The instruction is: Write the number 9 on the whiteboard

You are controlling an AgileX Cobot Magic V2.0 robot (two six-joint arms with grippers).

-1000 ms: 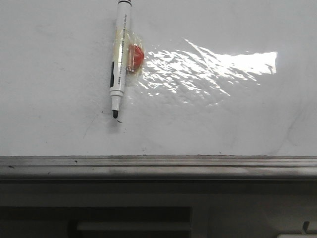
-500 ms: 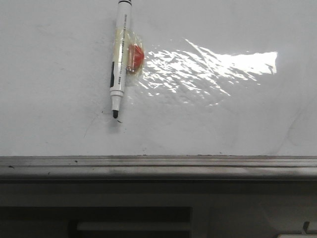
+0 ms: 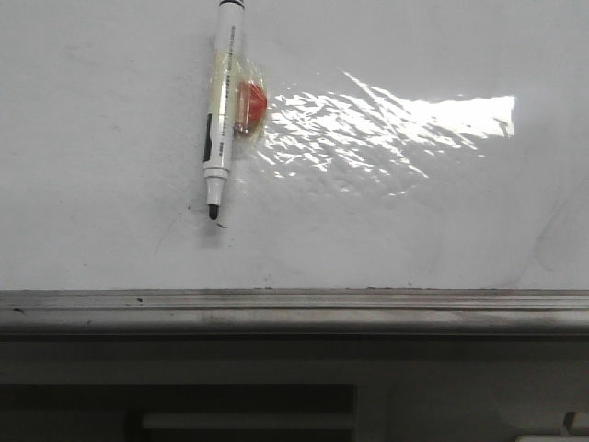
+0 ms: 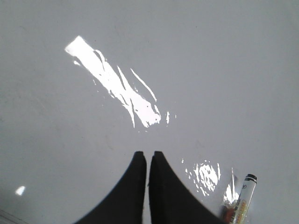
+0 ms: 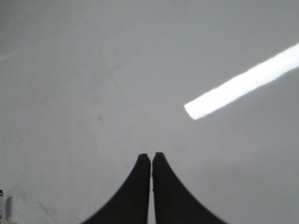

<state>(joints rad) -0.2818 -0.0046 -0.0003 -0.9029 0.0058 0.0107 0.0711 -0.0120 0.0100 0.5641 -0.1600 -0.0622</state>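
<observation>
The whiteboard [image 3: 414, 230] fills the front view, glossy white with a bright glare patch. No number 9 shows in any view. A white marker [image 3: 221, 101] with a black tip lies against the board, tip toward the ledge, with a red-orange piece [image 3: 250, 103] under clear wrap beside it. Neither gripper appears in the front view. My left gripper [image 4: 147, 154] is shut and empty over the whiteboard [image 4: 210, 70], with the marker [image 4: 245, 198] off to one side, apart from the fingers. My right gripper [image 5: 152, 156] is shut and empty over the bare whiteboard [image 5: 93, 70].
A grey metal ledge [image 3: 294, 308] runs along the board's lower edge, with dark structure below it. Faint smudges and thin scratches mark the board near the marker tip [image 3: 213, 212]. Glare streaks cross both wrist views.
</observation>
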